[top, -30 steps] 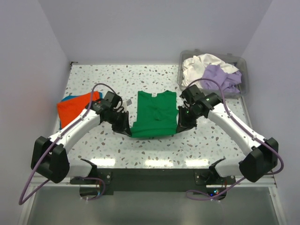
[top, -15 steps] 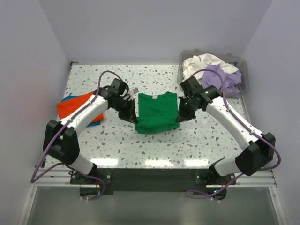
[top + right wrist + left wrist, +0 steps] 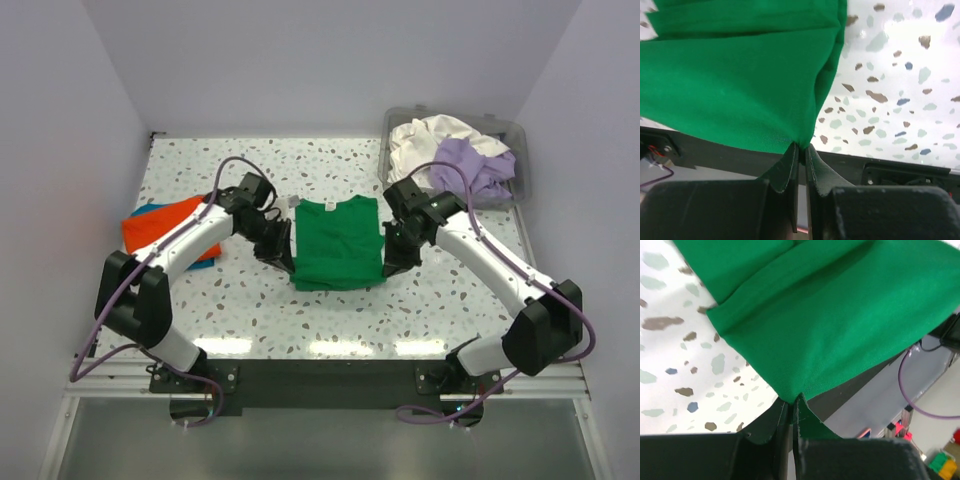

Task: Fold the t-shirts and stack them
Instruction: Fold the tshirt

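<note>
Top external: seemingly mid-fold, pinching green t-shirt (image 3: 335, 245) by near corners with left gripper (image 3: 288, 262) and right gripper (image 3: 388, 264); next, lay hem near, release.

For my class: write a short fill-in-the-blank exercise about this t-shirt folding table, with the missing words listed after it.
The left pincer and right pincer are each ____ (open/shut) on the green t-shirt.
The orange t-shirt lies on top of a ____ one.
The clear plastic bin, holding the white t-shirt and lavender t-shirt, stands at the far ____ corner of the table.
Missing words: shut; blue; right.
</note>
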